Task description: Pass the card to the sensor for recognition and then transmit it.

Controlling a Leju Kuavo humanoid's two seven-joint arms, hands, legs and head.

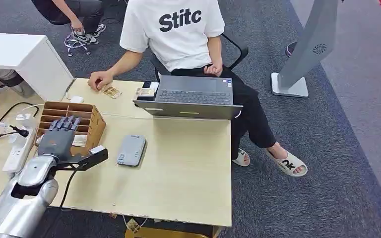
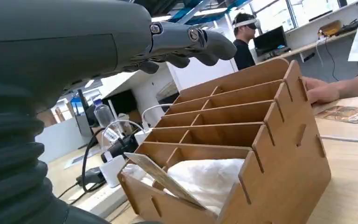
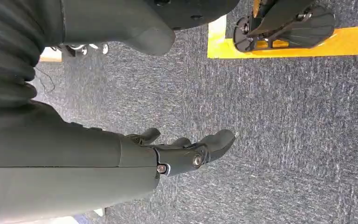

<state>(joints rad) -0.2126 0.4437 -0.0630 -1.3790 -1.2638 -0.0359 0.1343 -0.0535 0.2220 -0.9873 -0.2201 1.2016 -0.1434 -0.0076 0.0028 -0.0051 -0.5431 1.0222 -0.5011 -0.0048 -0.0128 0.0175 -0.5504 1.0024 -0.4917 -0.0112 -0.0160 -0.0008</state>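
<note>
Hovering over the wooden card rack (image 1: 82, 121) near the table's (image 1: 188, 183) left edge, your left hand (image 1: 59, 136) holds nothing yet — its fingers (image 2: 200, 42) are stretched forward and slightly apart above the compartments, touching no wood as far as you can see. The card (image 2: 161, 177) you want leans tilted in the rack's nearest compartment, beside a crumpled white sheet; from the wrist view you can tell it sits below and clear of the fingertips. The grey sensor (image 1: 131, 149) lies flat on the table just beside the rack, toward the middle of the surface, with no card on it. A person in a white shirt (image 1: 176, 29) sits at the far edge behind an open laptop (image 1: 191, 96), one hand resting on the table near some loose cards (image 1: 111, 91). Your right hand (image 3: 186, 151) hangs over the carpet, fingers loosely curled and apart, gripping nothing. Judge the task as barely begun: the pick is not yet made, and the card has yet to be taken out, presented to the sensor and handed across — all three steps are left.
</note>
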